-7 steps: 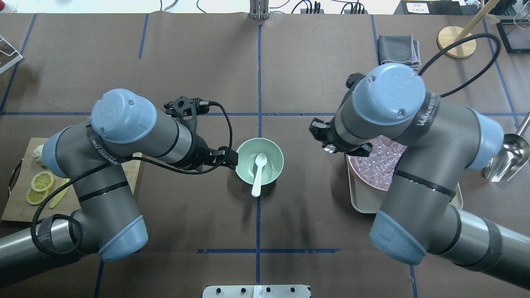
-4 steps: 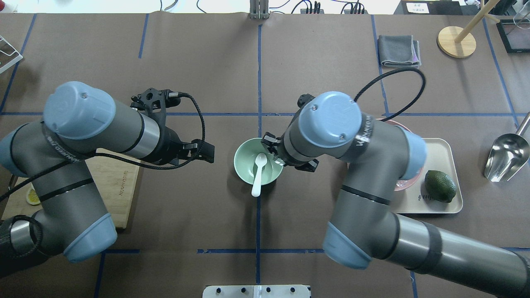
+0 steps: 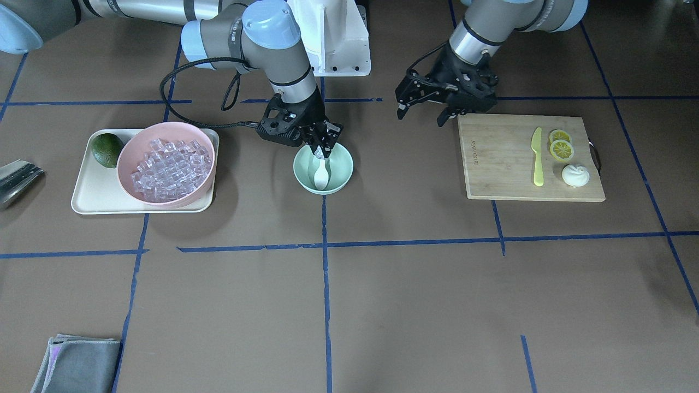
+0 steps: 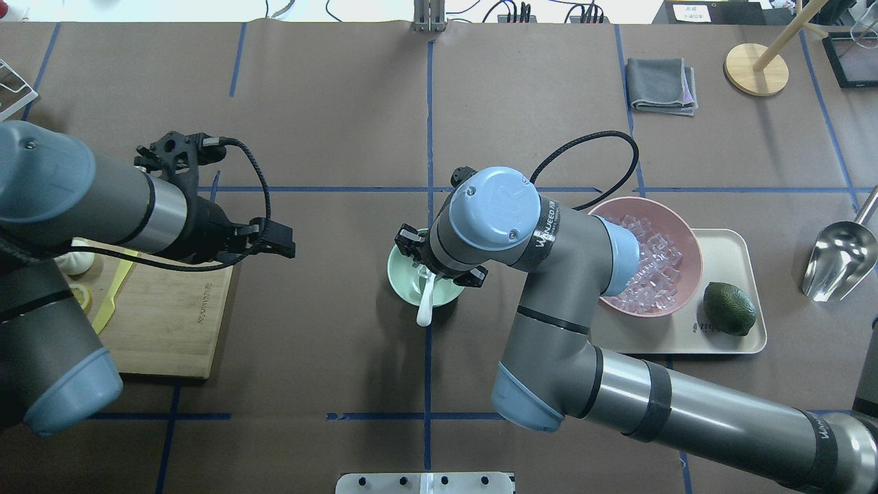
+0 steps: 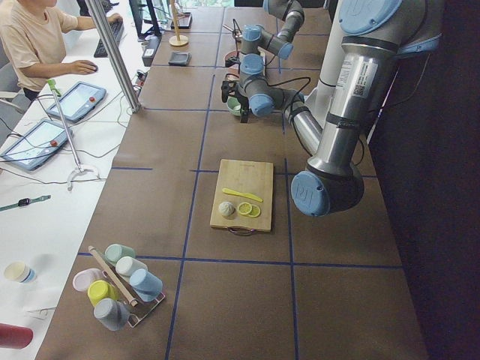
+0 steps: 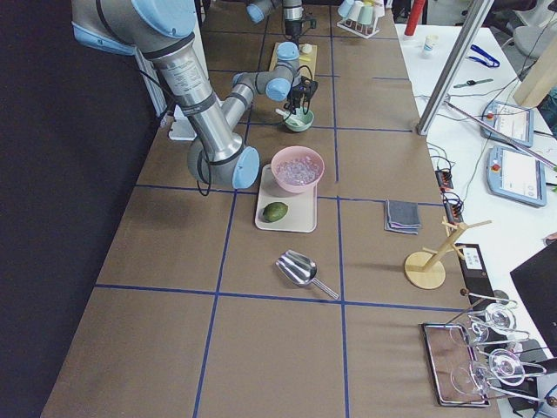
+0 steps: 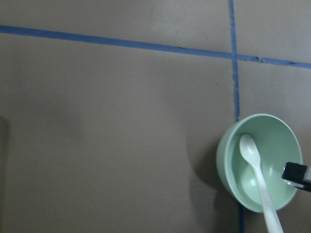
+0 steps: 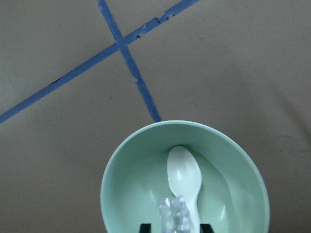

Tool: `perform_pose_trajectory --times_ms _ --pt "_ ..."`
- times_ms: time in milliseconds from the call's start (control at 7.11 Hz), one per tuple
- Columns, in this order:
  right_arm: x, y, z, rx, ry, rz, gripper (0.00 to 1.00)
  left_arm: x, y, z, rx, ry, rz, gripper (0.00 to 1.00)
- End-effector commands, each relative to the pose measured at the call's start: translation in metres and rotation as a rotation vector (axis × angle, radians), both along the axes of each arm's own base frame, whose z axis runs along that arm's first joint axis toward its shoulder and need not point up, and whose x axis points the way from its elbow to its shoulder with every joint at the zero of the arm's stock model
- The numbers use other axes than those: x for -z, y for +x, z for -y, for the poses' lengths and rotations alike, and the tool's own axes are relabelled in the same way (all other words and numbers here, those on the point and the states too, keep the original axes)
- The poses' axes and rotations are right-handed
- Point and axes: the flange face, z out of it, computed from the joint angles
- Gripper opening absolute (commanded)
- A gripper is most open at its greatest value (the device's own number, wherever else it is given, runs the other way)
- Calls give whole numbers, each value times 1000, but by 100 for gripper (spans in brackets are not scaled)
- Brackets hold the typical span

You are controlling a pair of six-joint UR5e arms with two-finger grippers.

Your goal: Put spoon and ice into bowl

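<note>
The mint-green bowl [image 3: 342, 164] stands at the table's middle, also in the overhead view [image 4: 403, 280]. The white spoon [image 3: 321, 176] lies in it, scoop inside and handle over the rim [image 4: 424, 309]. My right gripper [image 3: 323, 147] hangs just above the bowl, shut on a clear ice cube [image 8: 172, 213], over the spoon [image 8: 184, 174]. More ice [image 3: 166, 164] fills the pink bowl [image 3: 129, 148]. My left gripper [image 3: 423, 113] is open and empty, between the bowl and the cutting board. The left wrist view shows the bowl [image 7: 232, 162] and spoon [image 7: 256, 171].
The pink bowl sits on a beige tray [image 3: 87, 199] with a green fruit [image 3: 106, 149]. A wooden board [image 3: 499, 164] holds a yellow knife [image 3: 538, 155], lemon slices [image 3: 560, 146] and a white bun [image 3: 574, 175]. A metal scoop [image 4: 841, 257] and grey cloth [image 4: 661, 84] lie farther right.
My right arm swung from the pink bowl to above the mint bowl, carrying an ice cube. My left arm drew back to the left, away from the bowl. The spoon stayed put.
</note>
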Motion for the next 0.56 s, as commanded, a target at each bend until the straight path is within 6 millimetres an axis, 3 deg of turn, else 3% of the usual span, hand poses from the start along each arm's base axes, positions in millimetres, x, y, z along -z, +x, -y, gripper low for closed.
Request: perform_pose_trajectory --times_ms 0,141,281,422 --pt "-9 59 3 -28 16 36 100 -58 -60 3 -70 61 74 100" --pt "-17 134 6 -28 -9 52 100 -91 -99 0 -99 91 121 100" --pt "-19 204 26 18 13 42 100 -118 -133 0 -131 126 151 100" --pt "-44 267 36 54 43 4 100 -143 -163 0 -161 170 190 100"
